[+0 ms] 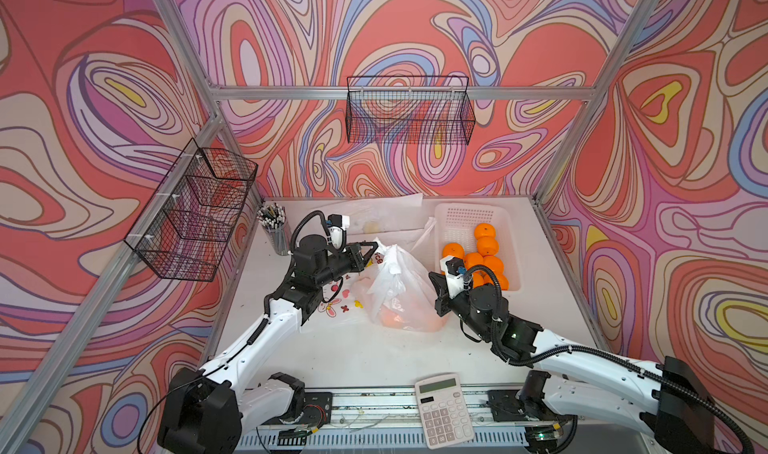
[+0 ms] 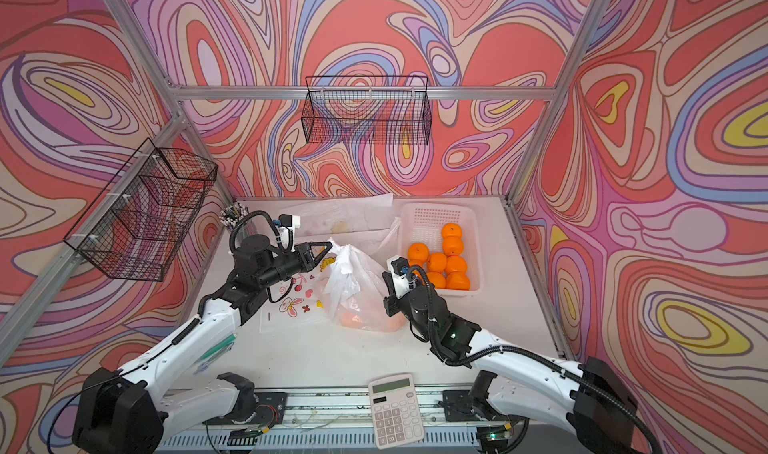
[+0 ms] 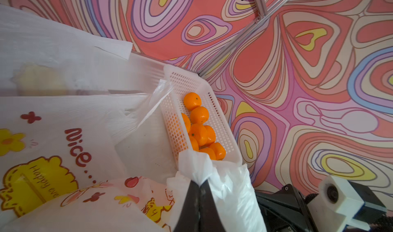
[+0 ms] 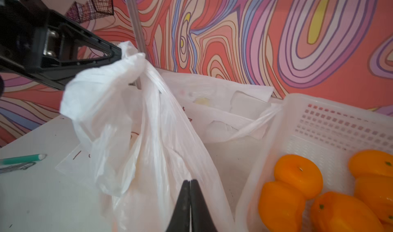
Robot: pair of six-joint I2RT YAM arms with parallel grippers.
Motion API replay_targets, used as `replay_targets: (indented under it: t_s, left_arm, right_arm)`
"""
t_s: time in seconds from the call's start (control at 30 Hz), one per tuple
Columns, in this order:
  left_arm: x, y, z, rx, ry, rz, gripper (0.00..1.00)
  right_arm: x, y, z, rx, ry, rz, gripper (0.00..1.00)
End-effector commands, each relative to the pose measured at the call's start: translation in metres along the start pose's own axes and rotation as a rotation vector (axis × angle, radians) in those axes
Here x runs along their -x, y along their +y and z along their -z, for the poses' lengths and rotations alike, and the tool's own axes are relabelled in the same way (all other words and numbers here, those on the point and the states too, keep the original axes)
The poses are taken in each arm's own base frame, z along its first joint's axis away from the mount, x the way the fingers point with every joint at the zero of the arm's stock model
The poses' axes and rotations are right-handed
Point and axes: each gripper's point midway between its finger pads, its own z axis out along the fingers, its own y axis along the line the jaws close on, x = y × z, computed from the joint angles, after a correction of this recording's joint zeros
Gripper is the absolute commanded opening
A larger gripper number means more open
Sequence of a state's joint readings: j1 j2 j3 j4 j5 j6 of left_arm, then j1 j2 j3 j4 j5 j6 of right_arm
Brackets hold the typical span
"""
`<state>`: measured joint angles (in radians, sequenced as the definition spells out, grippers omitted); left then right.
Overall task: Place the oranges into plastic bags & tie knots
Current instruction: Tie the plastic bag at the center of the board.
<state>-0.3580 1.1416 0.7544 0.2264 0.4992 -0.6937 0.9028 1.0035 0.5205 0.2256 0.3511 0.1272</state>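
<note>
From my remote feed, the white table (image 1: pixel 353 356) carries everything. Mid-table stands the filled bag (image 1: pixel 405 294), translucent, with bagged oranges (image 1: pixel 392 318) showing dimly through its base. A flat printed bag (image 3: pixel 78 143) with "Nice" lettering lies face up against its left side. In the far right corner sits the white perforated basket (image 1: pixel 465 219), with loose oranges (image 1: pixel 487 246) heaped toward its near end. The left gripper (image 3: pixel 200 183) has its jaws pressed together, pinching the bunched plastic at the bag's top. The right gripper (image 4: pixel 190 181) also has its jaws pressed together, tips against the bag's basket-side wall; I cannot tell whether any film is caught between them
</note>
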Motion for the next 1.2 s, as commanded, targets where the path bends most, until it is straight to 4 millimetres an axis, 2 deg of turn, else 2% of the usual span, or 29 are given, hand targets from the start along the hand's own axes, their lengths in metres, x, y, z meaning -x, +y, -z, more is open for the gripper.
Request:
replay_targets:
  t_s: [0.0, 0.03, 0.13, 0.2, 0.27, 0.47, 0.57, 0.67, 0.87, 0.97, 1.03, 1.1, 1.17]
  left_arm:
    - [-0.011, 0.026, 0.007, 0.118, 0.016, -0.049, 0.00]
    - [-0.013, 0.023, 0.007, 0.102, 0.021, -0.052, 0.00]
    - [-0.015, 0.012, 0.006, 0.038, 0.038, -0.047, 0.00]
    - [-0.016, 0.009, 0.006, 0.021, 0.049, -0.041, 0.00]
    - [-0.016, 0.008, 0.006, 0.016, 0.048, -0.035, 0.00]
    - [-0.017, 0.005, 0.005, -0.001, 0.053, -0.016, 0.00]
    - [-0.016, 0.005, 0.005, -0.003, 0.052, -0.014, 0.00]
    - [-0.016, 0.005, 0.005, -0.003, 0.052, -0.009, 0.00]
    - [-0.017, 0.004, 0.004, -0.011, 0.056, 0.000, 0.00]
    - [-0.016, 0.004, 0.003, -0.013, 0.055, 0.002, 0.00]
    - [-0.015, 0.003, 0.004, -0.011, 0.053, -0.002, 0.00]
    - [-0.015, 0.004, 0.003, -0.004, 0.054, -0.006, 0.00]
    - [-0.014, 0.006, 0.004, 0.014, 0.050, -0.019, 0.00]
  right_arm:
    - [-0.036, -0.015, 0.006, -0.073, 0.113, -0.022, 0.00]
    - [-0.033, -0.011, 0.006, -0.044, 0.099, -0.030, 0.00]
    - [-0.014, 0.020, 0.009, 0.131, 0.044, -0.044, 0.01]
    - [0.001, 0.046, 0.012, 0.273, 0.020, -0.009, 0.19]
    - [0.009, 0.062, 0.011, 0.356, 0.008, 0.042, 0.28]
    - [0.036, 0.076, -0.003, 0.385, -0.090, 0.220, 0.50]
    - [0.050, 0.085, -0.010, 0.402, -0.135, 0.290, 0.54]
    - [0.055, 0.093, -0.018, 0.409, -0.148, 0.341, 0.55]
    - [0.062, 0.095, -0.029, 0.388, -0.170, 0.356, 0.56]
    - [0.065, 0.097, -0.033, 0.387, -0.176, 0.354, 0.51]
    - [0.065, 0.098, -0.035, 0.385, -0.173, 0.355, 0.42]
    - [0.064, 0.098, -0.035, 0.383, -0.172, 0.354, 0.28]
    - [0.063, 0.094, -0.034, 0.371, -0.168, 0.348, 0.08]
